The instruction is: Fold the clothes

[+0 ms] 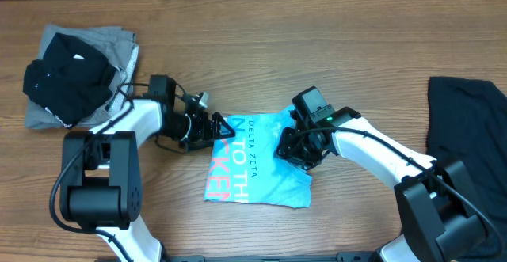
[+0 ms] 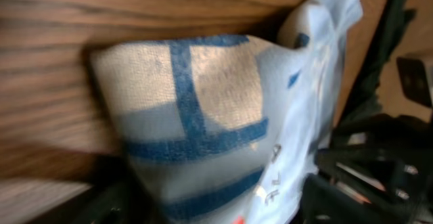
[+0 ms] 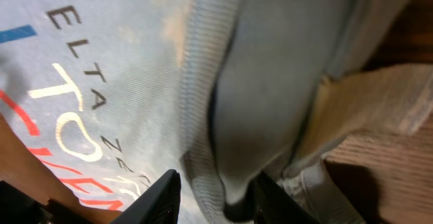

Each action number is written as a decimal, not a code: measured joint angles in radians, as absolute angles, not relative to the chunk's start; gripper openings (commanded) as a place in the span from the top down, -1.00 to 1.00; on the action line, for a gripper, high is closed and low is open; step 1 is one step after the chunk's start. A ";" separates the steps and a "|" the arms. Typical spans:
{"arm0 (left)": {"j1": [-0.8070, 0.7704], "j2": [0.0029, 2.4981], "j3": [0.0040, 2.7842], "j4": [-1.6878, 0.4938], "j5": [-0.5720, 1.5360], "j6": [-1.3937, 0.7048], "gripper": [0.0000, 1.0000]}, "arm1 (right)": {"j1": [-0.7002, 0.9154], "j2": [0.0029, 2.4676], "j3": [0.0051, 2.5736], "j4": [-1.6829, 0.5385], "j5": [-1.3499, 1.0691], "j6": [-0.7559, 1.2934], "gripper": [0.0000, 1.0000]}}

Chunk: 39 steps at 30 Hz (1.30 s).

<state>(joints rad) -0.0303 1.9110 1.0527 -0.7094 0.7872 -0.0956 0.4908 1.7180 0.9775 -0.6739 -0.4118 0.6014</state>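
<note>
The sky-blue T-shirt [image 1: 257,163] lies as a folded bundle at the table's middle, its white and pink-red lettering facing up. My left gripper [image 1: 218,127] stands at the shirt's left edge. In the left wrist view a raised fold of the blue-striped cloth [image 2: 203,116] fills the gap of my left gripper [image 2: 216,207], whose jaws stand wide apart. My right gripper [image 1: 297,147] sits on the shirt's upper right edge. In the right wrist view my right gripper [image 3: 216,183] straddles a thick ribbed fold [image 3: 203,109] of the shirt.
A pile of black and grey clothes [image 1: 71,76] lies at the far left corner. Another black garment [image 1: 467,127] lies at the right edge. Bare wooden table [image 1: 317,48] stretches behind the shirt and in front of it.
</note>
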 measured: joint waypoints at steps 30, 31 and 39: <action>-0.234 1.870 0.916 -0.546 0.707 -0.091 0.92 | 0.486 1.718 0.981 -0.707 -0.402 0.596 0.36; -0.233 1.872 0.920 -0.559 0.707 -0.090 0.92 | 0.483 1.718 0.985 -0.724 -0.399 0.595 0.37; -0.159 1.932 1.126 -0.910 0.672 0.017 0.92 | 0.408 1.579 1.078 -0.878 -0.352 0.564 0.33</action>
<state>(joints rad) -0.1589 1.9316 1.1263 -0.9104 0.6724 0.0174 0.4076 1.5795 1.0779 -0.8776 -0.3515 0.5640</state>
